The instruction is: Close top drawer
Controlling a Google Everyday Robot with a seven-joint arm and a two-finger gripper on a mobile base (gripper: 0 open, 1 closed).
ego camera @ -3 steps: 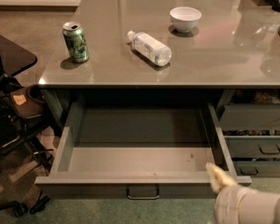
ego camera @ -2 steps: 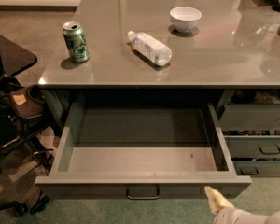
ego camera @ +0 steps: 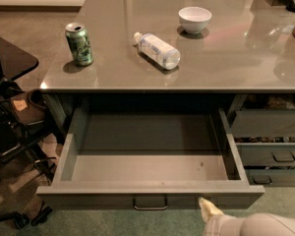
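Top drawer pulled out under tabletop. End effector just below drawer front, right of handle; cannot tell whether gripper is open or closed.

The top drawer is plain dark grey. Above it the glossy grey counter bears a green-patterned can, a clear bottle and a white bowl. Just below its front sits the cream gripper, over green carpet.
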